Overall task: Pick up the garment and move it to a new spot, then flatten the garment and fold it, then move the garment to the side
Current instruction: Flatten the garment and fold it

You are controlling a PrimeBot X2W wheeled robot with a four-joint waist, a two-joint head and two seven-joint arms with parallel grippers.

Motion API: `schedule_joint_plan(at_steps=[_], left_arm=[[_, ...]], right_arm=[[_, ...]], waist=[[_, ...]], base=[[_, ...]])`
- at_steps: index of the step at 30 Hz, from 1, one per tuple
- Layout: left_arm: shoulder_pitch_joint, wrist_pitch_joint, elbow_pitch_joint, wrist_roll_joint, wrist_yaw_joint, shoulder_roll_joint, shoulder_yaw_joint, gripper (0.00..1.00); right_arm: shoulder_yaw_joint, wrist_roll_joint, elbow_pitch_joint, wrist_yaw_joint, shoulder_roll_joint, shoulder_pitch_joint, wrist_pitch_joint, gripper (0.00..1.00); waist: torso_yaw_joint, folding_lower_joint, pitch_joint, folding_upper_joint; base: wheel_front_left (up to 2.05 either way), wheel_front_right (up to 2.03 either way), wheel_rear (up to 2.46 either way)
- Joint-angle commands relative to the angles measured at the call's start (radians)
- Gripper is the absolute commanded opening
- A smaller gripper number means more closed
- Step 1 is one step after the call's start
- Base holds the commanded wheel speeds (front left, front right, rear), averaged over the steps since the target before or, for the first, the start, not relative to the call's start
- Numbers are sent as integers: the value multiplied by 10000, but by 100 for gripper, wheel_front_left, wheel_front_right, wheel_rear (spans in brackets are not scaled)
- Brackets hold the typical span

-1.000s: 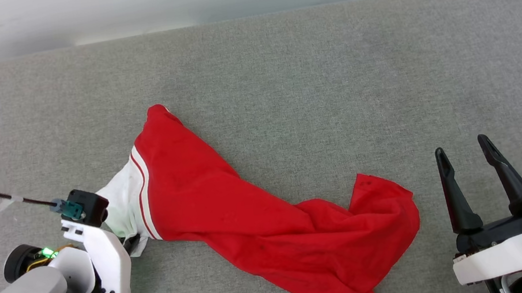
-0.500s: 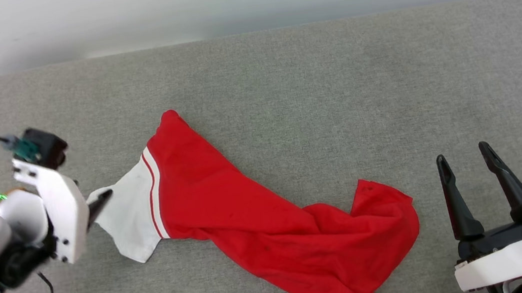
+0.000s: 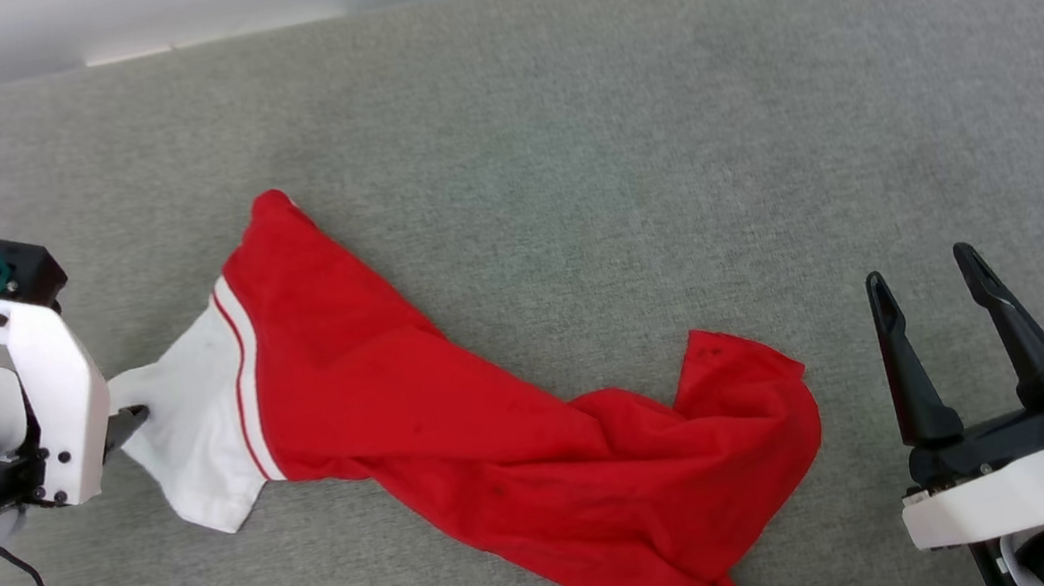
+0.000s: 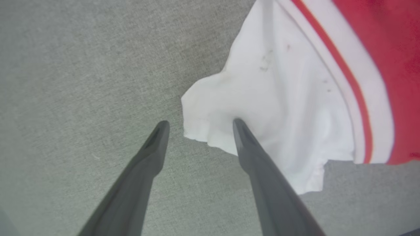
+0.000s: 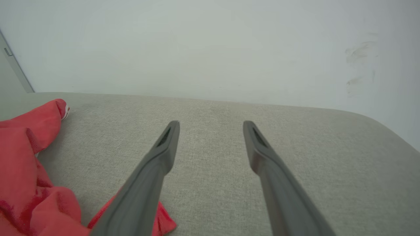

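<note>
Head view: a red shirt point(image 3: 458, 422) lies rumpled in a long diagonal band on the grey cloth-covered worktop point(image 3: 608, 100). It runs from left of centre down to the bottom edge, and its white sleeve point(image 3: 198, 436) is spread out at the left end. The left gripper point(image 3: 128, 426) sits at the left edge, mostly hidden behind its white wrist plate, with one dark fingertip above the sleeve's edge. The right gripper point(image 3: 920, 269) stands at the lower right, apart from the shirt, its fingers spread wide with nothing between them.

Left wrist view: the left gripper point(image 4: 200, 124) has its fingers wide apart and grips nothing. The finger on the right of the frame hovers over the sleeve point(image 4: 279, 98), a corner of white cloth lies in the gap, and the other finger is over bare worktop point(image 4: 65, 65).

Right wrist view: the right gripper point(image 5: 211, 124) is wide open over bare worktop point(image 5: 295, 137). The shirt point(image 5: 26, 147) is bunched at the lower left, and a pale wall point(image 5: 197, 49) stands behind.
</note>
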Motion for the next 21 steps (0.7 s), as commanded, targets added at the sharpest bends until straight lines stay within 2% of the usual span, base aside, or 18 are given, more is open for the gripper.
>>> schedule_joint_plan(at_steps=[1,8,9,10,14,21], left_arm=[[84,75,258,-87,-27,-157,-36,100],[640,569,1076,-214,-333,-819,-394,100],[698,598,1174,-177,-402,-898,-449,59],[745,631,1238,-136,-455,-978,-502,0],[702,398,1354,-32,-610,-1055,-499,0],[-481,-773,595,823,-796,-646,-167,0]], right_arm=[[19,-5,-63,-7,13,-201,-20,100],[13,26,-64,-7,13,-458,-20,100],[1,37,-55,-7,13,-441,-20,100],[-9,42,-34,-7,13,-426,-20,100],[-97,54,27,-7,13,-351,-20,100],[-248,39,77,-7,13,-74,-20,100]], waist=[[-224,0,356,0],[-437,0,796,0],[-445,0,801,0],[-446,0,784,0],[-391,0,603,0],[-103,0,-113,0]], base=[[0,0,0],[0,0,0],[0,0,0],[0,0,0],[0,0,0],[0,0,0]])
